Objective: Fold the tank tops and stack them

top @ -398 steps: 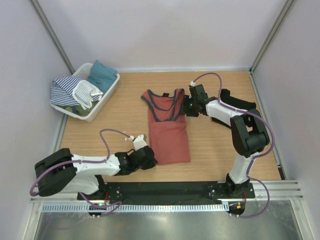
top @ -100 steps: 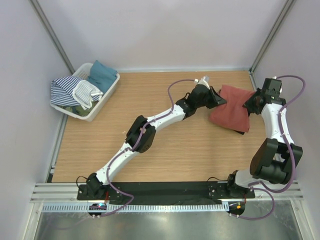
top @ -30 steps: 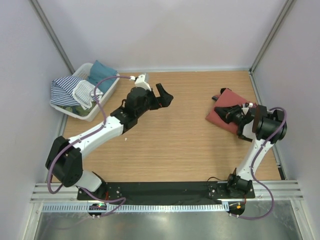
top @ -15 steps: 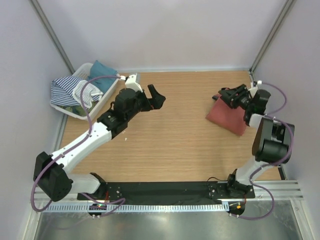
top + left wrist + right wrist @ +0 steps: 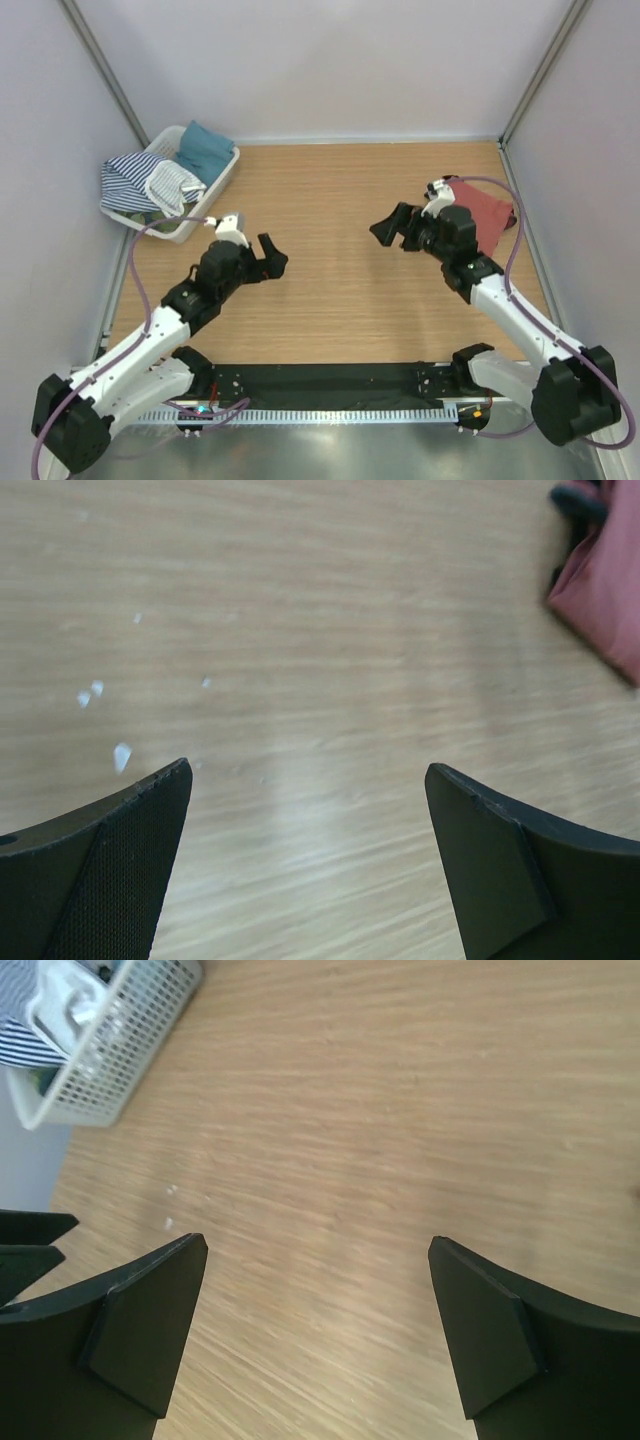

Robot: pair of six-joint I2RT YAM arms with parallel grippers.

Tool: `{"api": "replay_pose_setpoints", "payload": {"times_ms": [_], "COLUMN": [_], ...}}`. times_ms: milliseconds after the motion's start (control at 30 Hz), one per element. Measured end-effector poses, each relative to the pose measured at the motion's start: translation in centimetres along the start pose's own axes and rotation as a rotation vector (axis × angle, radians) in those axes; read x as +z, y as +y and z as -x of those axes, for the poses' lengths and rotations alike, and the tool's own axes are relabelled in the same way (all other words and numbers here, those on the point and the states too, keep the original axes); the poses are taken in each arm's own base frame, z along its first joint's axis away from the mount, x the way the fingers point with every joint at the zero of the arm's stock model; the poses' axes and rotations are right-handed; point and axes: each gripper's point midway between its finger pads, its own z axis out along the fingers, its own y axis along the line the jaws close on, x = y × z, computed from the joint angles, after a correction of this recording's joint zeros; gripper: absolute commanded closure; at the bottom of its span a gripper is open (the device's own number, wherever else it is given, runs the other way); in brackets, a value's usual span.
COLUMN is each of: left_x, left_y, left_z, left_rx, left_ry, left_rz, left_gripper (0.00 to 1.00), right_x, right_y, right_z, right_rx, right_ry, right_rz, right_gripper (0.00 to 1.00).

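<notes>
A rust-red tank top (image 5: 487, 213) lies folded at the back right of the table, partly behind my right arm. Its edge also shows as red cloth (image 5: 606, 590) at the top right of the left wrist view. My right gripper (image 5: 389, 234) hovers left of it, over bare wood, open and empty; the right wrist view shows the same gripper (image 5: 318, 1243) with its jaws wide. Near the front left, my left gripper (image 5: 274, 253) is open and empty too, and in its own wrist view that gripper (image 5: 308, 770) has only wood between its fingers.
A white plastic basket (image 5: 221, 176) with striped, white and teal clothes stands at the back left; the same basket (image 5: 120, 1045) shows in the right wrist view. Small white specks (image 5: 121, 754) lie on the wood. Grey walls enclose the table.
My right gripper has opened, left the folded red top and swung left toward the table's middle. My left arm has pulled back from the centre toward the near left, still open.
</notes>
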Motion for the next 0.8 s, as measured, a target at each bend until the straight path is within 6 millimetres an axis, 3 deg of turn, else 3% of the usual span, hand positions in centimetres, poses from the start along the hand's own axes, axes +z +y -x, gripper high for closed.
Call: {"api": "replay_pose_setpoints", "payload": {"times_ms": [167,367,467,600,800], "left_x": [-1.6,-3.3,-3.9,-4.6,-4.8], "left_y": [3.5,4.3,4.3,4.3,4.7], "left_z": [-4.4,-4.4,-3.8,-2.6,-2.7], "left_rx": [0.046,0.081,0.086,0.074,0.069], "left_ry": [0.016,-0.093,-0.144,-0.215,-0.242], "left_rz": [0.009,-0.053,-0.069,-0.075,-0.076], "left_gripper": [0.01,0.0,0.0,0.0,0.01], "right_x": [-2.1,-4.2,-4.9,-5.9,-6.9], "right_y": [-2.6,-6.3,-6.7,-6.3,-6.3], "right_z": [-5.8,-10.8,-10.4,-7.7,-6.2], "right_rx": [-0.028,-0.042,-0.047,-0.046,-0.036], "right_ry": [0.027,0.037,-0.016,-0.141,-0.222], "right_rz": [-0.108,-0.197,-0.212,-0.222,-0.232], "right_gripper": [0.0,0.0,0.0,0.0,0.01]}}
